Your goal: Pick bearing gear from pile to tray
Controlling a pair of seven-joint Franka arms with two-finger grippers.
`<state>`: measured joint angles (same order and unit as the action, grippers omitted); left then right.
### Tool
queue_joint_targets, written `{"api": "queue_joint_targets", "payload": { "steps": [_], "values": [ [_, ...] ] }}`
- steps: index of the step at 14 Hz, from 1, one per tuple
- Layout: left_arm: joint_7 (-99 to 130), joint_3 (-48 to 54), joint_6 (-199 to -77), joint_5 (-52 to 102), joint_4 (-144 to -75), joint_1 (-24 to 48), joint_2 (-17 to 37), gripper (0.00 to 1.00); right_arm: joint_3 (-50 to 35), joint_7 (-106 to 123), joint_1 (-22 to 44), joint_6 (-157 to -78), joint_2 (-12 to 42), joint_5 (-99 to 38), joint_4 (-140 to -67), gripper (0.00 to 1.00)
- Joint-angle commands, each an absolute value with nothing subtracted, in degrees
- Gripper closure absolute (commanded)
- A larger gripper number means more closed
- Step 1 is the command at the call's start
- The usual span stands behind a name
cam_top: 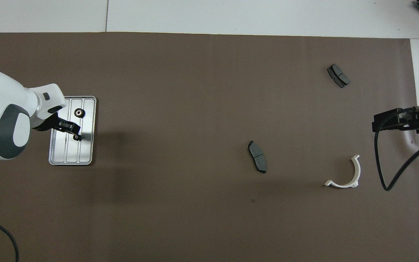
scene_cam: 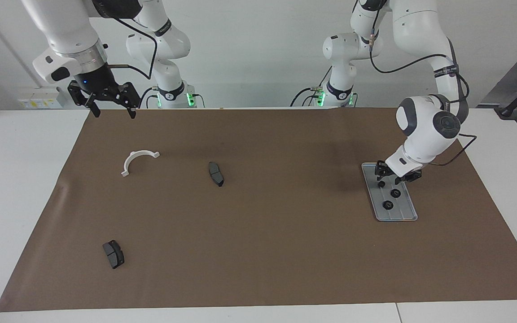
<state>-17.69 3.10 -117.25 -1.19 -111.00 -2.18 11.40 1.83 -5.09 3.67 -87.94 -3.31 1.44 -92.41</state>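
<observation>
Hovering left tool (scene_cam: 394,176): low over the tray's end nearer the robots. Honestly can't tell if it's apart or together, and a small dark blob right under it is a gear.
Left arm: elbow up high, wrist bent, tool slanting down at the tray.
Tray (scene_cam: 410,216): flat on the brown mat (scene_cam: 285,251) at the left arm's end of the surface, with its long axis and grooves running away from the robots.
Gears: three little black round ones (scene_cam: 395,193) (scene_cam: 387,205) lying flat in the tray, so no long axis.
Right tool (scene_cam: 115,114): tips apart, nothing in it, pointing down over the mat's edge. That arm just waits.
Pile: white bracket (scene_cam: 139,160) and two dark pads (scene_cam: 216,174) (scene_cam: 113,254), well apart.
</observation>
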Motion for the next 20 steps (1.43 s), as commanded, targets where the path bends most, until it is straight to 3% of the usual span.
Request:
{"api": "queue_joint_targets", "payload": {
  "steps": [1, 3, 7, 10, 15, 20],
  "values": [
    [-17.8, 3.1, -108.2, -0.3, -104.0, -1.9, 10.2, 0.33, 1.8, -3.9, 3.3, -88.6, -4.7, 0.4, -94.0, 0.00],
    [-17.5, 3.3, -101.5, -0.3, -98.6, -1.8, 9.6, 0.32, 1.8, -3.9, 3.3, -88.6, -4.7, 0.4, -94.0, 0.00],
    [-17.3, 3.3, -87.7, -0.2, -88.2, -1.8, 7.6, 0.16, 1.8, -3.9, 3.3, -88.6, -4.7, 0.4, -94.0, 0.00],
    [-11.9, 5.5, -83.8, 0.4, -87.7, -0.8, 3.7, 0.11, 1.8, -3.9, 3.3, -88.6, -4.7, 0.4, -94.0, 0.00],
    [-6.6, 6.8, -74.1, 0.3, -80.4, 0.2, 2.5, 0.00, 1.8, -3.9, 3.3, -88.6, -4.7, 0.4, -94.0, 0.00],
    [-7.2, 6.2, -80.5, 0.0, -82.9, -0.7, -1.0, 0.00, 1.8, -3.9, 3.3, -88.6, -4.7, 0.4, -94.0, 0.00]
  ]
}}
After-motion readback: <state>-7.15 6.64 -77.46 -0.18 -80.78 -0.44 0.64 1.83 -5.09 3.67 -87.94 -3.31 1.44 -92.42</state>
